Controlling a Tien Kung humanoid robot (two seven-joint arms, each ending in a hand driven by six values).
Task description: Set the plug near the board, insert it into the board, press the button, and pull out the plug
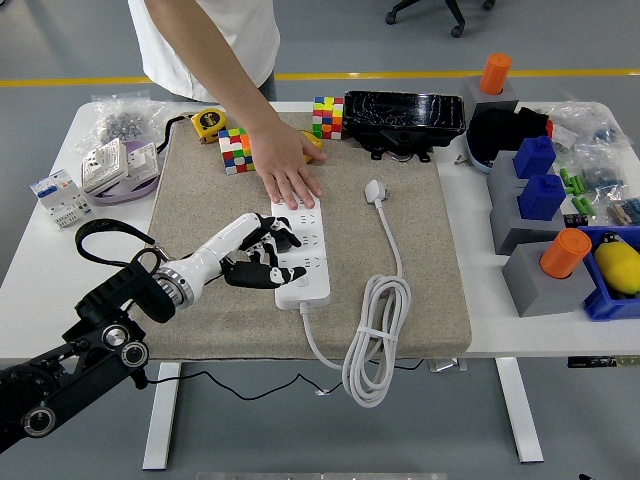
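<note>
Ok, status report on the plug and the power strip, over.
Left hand over black plug on power strip, grip unclear. Right hand not in view. Person's hand pinning strip's far end.

On the table stood two colourful puzzle cubes (237, 150), two orange cylinders (564, 252), two blue blocks (540, 196), one white power strip (305, 262), one yellow tape measure (208, 124) and one black tray (404, 120)

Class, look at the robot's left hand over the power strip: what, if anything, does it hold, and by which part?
The left hand is curled over the black plug at the power strip, gripping its body from above; the exact finger contact cannot be told.
</note>
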